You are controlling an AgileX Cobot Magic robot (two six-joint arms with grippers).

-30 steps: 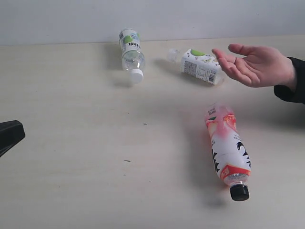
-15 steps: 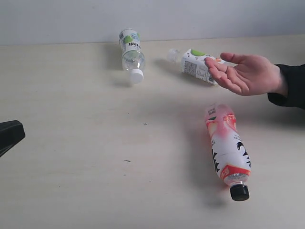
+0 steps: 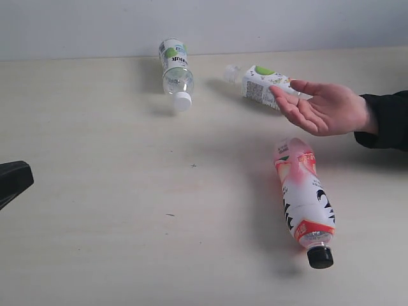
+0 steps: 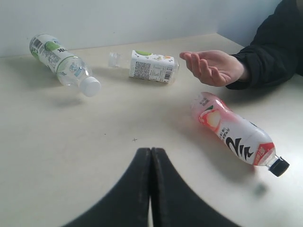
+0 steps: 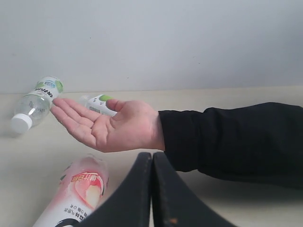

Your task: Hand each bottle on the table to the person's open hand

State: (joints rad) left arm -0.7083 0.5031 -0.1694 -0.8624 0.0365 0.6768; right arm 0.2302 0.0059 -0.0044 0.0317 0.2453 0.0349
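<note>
Left gripper (image 4: 151,155): closed tight, holding nothing;
Right gripper (image 5: 152,157): closed tight, empty;
Hand (image 3: 322,108): open, palm up, beside pink bottle (image 3: 304,194)

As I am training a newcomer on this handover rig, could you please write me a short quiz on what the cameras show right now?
1. True or false: the pink-white bottle stands upright on the table.
2. How many bottles are in view? A two, B three, C five.
3. Which bottle lies nearest the fingertips of the person's open hand?
Key: 1 false, it lies on its side. 2 B. 3 the short white-labelled bottle.
</note>
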